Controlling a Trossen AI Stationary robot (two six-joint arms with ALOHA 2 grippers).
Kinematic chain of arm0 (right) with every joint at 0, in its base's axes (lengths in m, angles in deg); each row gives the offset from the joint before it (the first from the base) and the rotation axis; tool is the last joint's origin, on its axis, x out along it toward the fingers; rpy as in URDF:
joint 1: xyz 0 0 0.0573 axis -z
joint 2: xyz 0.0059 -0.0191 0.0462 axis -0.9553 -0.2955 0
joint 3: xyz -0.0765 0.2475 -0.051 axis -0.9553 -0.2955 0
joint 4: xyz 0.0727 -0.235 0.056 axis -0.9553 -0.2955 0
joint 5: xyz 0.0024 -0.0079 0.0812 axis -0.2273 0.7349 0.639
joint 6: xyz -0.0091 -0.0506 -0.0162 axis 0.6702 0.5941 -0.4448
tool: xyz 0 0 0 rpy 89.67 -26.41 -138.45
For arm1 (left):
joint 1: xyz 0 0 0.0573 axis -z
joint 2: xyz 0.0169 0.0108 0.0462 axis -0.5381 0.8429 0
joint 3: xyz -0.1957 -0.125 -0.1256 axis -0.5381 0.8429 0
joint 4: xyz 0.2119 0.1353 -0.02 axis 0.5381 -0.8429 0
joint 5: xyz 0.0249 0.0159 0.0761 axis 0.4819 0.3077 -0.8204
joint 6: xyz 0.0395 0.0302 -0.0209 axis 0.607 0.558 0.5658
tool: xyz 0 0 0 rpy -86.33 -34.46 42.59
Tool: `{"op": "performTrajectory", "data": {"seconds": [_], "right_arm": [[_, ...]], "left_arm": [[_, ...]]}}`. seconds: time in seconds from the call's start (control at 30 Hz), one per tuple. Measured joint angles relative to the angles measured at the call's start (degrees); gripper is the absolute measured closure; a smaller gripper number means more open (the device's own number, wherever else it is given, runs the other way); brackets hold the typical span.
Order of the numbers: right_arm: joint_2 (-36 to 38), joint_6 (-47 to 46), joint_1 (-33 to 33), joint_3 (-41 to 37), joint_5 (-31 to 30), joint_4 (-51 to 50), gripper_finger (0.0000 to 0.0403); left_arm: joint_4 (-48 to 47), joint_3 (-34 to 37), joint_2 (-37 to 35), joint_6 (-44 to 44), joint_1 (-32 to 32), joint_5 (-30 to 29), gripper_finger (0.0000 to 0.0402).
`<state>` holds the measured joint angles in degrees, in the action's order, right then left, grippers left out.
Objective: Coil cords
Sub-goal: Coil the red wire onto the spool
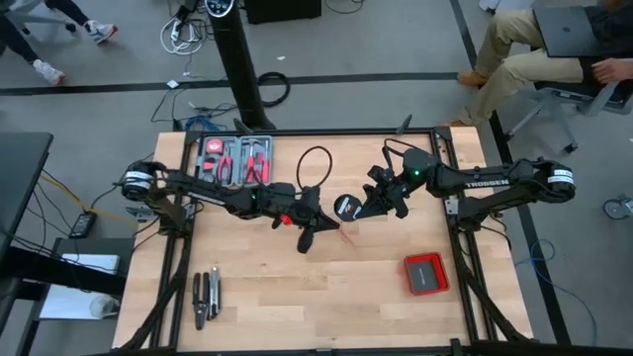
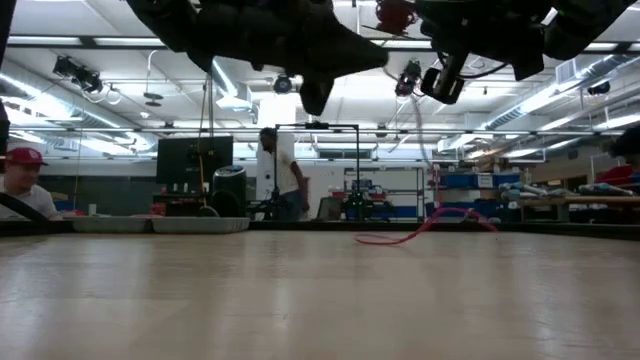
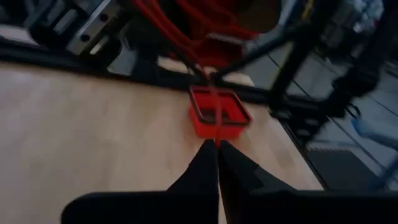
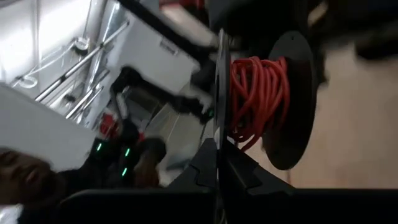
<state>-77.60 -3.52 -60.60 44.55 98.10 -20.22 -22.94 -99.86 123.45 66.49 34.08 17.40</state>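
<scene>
The cord is a thin red wire. Part of it is wound on a small black spool [image 4: 258, 99], [image 1: 345, 207] that hangs above the table's middle, with my right gripper [image 4: 219, 146], [image 1: 360, 210] shut on the spool. The loose rest lies in low loops on the wood [image 2: 430, 225]. A strand runs from the spool to my left gripper [image 3: 217, 146], [image 1: 326, 225], which is shut on the wire just left of the spool and points toward the table's near right. My left gripper pinches the thin red wire [image 3: 215, 127] between its two shut fingertips, a single strand. The fingers come nearly level, slanting slightly down. The strand runs on from the tips, over the table. My right gripper pinches the rim of the spool's near flange [image 4: 219, 118] between its two fingers, which come level from the table's right. The spool is lifted clear of the table, its axis about upright, with the red windings [image 4: 255, 87] beside the fingers.
A flat red square box [image 1: 425, 274] lies at the near right. A tool tray [image 1: 235, 161] sits at the far left, a black cable loop [image 1: 315, 163] beside it, and pliers [image 1: 206, 297] at the near left. People are in the room beyond the table.
</scene>
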Motion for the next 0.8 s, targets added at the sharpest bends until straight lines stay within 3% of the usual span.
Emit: {"op": "performTrajectory", "data": {"seconds": [0.13, 0.4, 0.7, 0.8], "right_arm": [[0.0, -0.8, 0.1, 0.0, 3.1, -3.2, 0.0402], [0.0, 0.1, 0.7, 0.1, 5.3, -7.6, 0.0402], [0.0, -0.3, 0.4, 0.1, 8.1, -7.8, 0.0403], [0.0, -0.4, 0.4, 0.1, 8.4, -7.8, 0.0403]], "left_arm": [[-5.0, 0.0, -3.1, 1.6, -1.5, 1.3, 0.0399], [-5.6, 0.0, -6.0, 5.1, -3.7, 4.3, 0.04], [-5.2, -0.8, -6.2, 23.7, -4.6, 4.8, 0.04], [-5.0, -1.8, -6.2, 32.0, -4.6, 2.4, 0.04]]}}
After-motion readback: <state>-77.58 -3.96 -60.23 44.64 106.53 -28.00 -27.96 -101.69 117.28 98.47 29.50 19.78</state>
